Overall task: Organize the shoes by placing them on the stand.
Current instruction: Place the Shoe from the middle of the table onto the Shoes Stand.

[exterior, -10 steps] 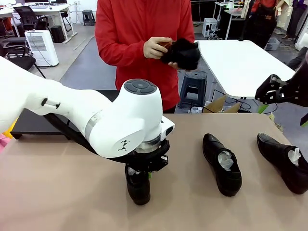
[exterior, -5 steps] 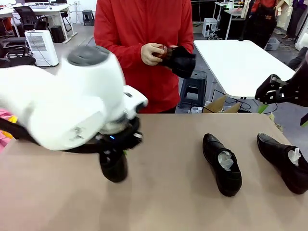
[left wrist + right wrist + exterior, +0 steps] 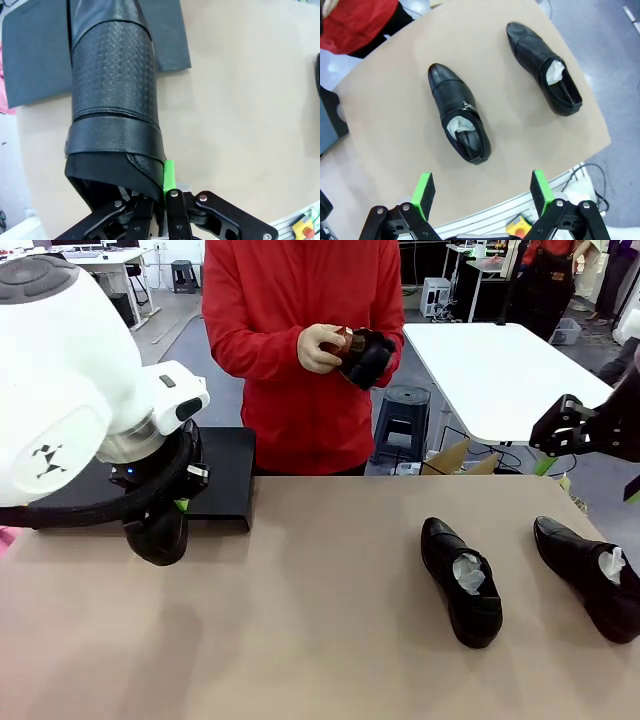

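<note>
My left gripper (image 3: pixel 168 502) is shut on a black shoe (image 3: pixel 157 535), which it holds about level well above the table at the front edge of the stand (image 3: pixel 222 475). In the left wrist view the held shoe (image 3: pixel 112 100) stretches away from the gripper (image 3: pixel 150 192) toward the stand's dark panel (image 3: pixel 35 55). Two more shoes (image 3: pixel 461 582) (image 3: pixel 588 575), stuffed with white paper, lie on the table's right side. My right gripper (image 3: pixel 482 190) hovers open beside them. The person holds another shoe (image 3: pixel 368 357) in both hands.
The person in a red top stands at the far edge, behind the table's middle. My bulky left arm (image 3: pixel 60 380) covers most of the stand's left part. The table's near edge runs just below my right gripper in its wrist view.
My left arm has carried its shoe from the table's near middle leftward and away, up to the stand's front edge. The right arm and the two lying shoes have not moved.
</note>
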Motion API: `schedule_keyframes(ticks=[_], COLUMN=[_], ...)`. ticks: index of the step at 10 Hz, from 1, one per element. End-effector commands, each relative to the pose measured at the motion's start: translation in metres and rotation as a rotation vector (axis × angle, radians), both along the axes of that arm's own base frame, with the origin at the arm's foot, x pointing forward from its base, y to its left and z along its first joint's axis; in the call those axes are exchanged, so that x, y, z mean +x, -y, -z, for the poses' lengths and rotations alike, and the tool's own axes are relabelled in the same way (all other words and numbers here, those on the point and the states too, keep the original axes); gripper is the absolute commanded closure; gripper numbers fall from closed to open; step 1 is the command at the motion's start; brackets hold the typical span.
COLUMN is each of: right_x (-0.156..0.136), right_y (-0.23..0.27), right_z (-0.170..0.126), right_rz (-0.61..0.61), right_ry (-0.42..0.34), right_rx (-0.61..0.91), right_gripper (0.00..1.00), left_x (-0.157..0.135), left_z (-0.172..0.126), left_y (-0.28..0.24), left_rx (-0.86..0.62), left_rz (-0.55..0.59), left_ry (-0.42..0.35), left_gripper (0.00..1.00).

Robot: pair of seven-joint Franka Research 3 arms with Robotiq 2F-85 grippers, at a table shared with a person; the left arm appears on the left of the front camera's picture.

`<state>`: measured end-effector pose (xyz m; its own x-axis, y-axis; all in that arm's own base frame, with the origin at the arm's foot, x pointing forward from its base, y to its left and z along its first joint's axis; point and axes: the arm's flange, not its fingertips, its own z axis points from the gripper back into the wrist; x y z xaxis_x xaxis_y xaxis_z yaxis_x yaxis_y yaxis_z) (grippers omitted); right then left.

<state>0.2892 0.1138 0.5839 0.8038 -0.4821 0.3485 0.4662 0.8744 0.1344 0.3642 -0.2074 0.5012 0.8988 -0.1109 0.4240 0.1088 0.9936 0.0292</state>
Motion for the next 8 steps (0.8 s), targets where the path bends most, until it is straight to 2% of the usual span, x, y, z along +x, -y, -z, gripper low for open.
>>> schedule_keyframes(ticks=[1, 7, 8], right_x=[0.0003, 0.0003, 0.0003], right_y=[0.0003, 0.0003, 0.0003], right_z=[-0.0022, -0.0022, -0.0022], right_rz=[-0.018, -0.018, -0.018], right_ry=[0.001, 0.001, 0.001], right_rx=[-0.006, -0.006, -0.006], right_gripper=[0.00, 0.00, 0.00], left_x=[-0.0185, -0.0185, -0.0201], left_z=[0.0080, 0.0080, 0.0112], left_y=[0.0313, 0.0313, 0.0350], left_rx=[-0.034, -0.034, -0.018], left_rz=[-0.017, -0.017, -0.011], left_ry=[0.014, 0.014, -0.010], left_gripper=[1.00, 1.00, 1.00])
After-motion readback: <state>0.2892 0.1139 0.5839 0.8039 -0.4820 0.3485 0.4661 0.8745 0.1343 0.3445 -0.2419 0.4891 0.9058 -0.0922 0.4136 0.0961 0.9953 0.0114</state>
